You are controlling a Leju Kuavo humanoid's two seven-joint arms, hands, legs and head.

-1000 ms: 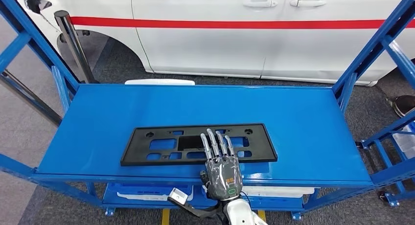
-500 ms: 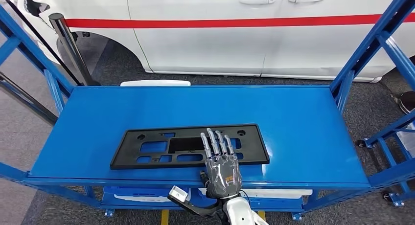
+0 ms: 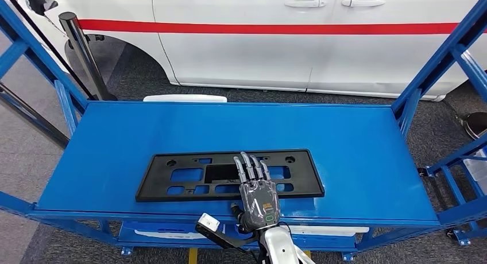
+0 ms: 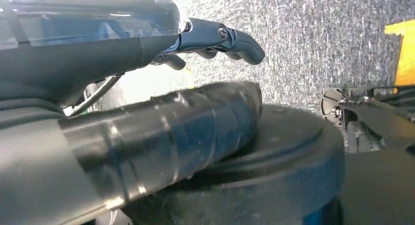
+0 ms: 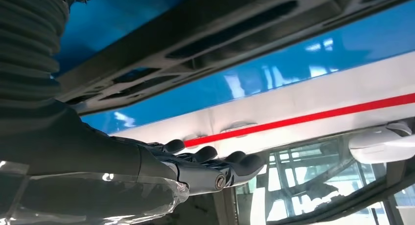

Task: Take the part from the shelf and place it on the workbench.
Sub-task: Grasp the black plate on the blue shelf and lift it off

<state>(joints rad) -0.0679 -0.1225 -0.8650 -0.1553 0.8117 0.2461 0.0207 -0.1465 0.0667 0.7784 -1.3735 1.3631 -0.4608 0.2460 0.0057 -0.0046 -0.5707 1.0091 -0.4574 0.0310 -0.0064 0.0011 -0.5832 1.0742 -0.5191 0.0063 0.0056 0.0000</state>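
My right hand (image 3: pixel 258 198) hovered over the black part (image 3: pixel 230 175) on the shelf (image 3: pixel 356 155), fingers (image 3: pixel 250 167) spread and empty, to grasp it.

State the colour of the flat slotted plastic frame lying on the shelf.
Black; the flat slotted plastic frame shows best in the head view.

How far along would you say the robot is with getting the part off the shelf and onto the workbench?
Early on. Done: the right hand has reached the black part, fingers stretched flat above it. In hand: no grip is visible; the part lies flat on the blue shelf. Left: grasping, lifting and carrying it to the workbench. The left hand hangs above the floor.
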